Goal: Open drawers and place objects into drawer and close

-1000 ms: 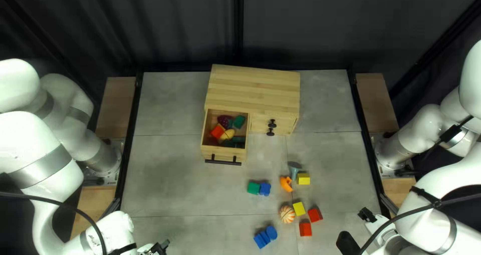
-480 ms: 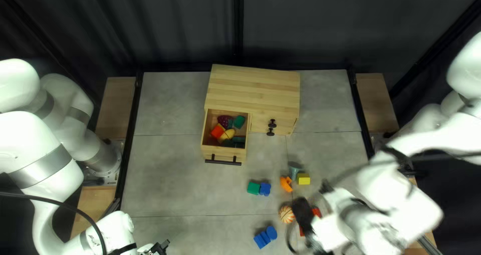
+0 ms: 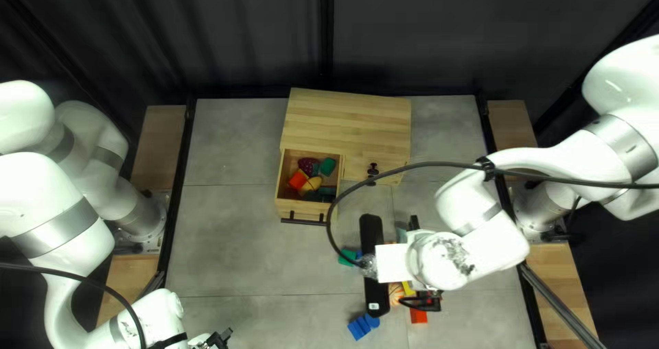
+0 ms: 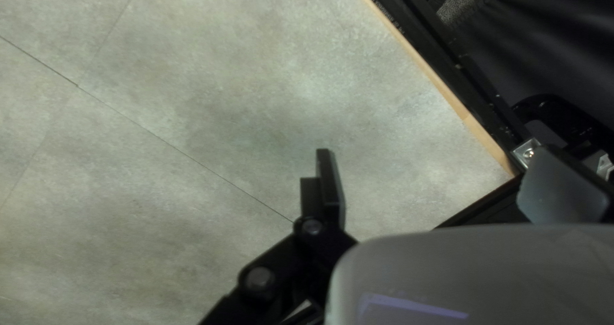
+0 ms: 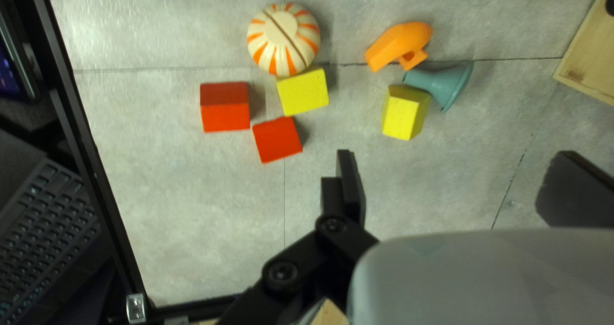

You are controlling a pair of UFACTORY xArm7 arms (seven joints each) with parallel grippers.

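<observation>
Right pincer [image 5: 459,171]: wide, empty
Yellow faceted block [image 5: 405,113]: ahead, beside grey-green flared cone [image 5: 448,85]; long axis perhaps fore-and-aft
Nearer: right arm [image 3: 495,246]

I swung my white right arm [image 3: 480,253] and its gripper [image 3: 423,261] toward ten o'clock, to above the toys, at four o'clock from the pale wooden drawer [image 3: 290,207]. They hid the faceted yellow block [image 5: 404,112] and one red block [image 5: 276,139], and partly covered the cream-and-orange striped ball [image 3: 396,293]. My black cable [image 3: 425,164] came to cross the black bar handle's [image 3: 300,221] three-o'clock end.
</observation>
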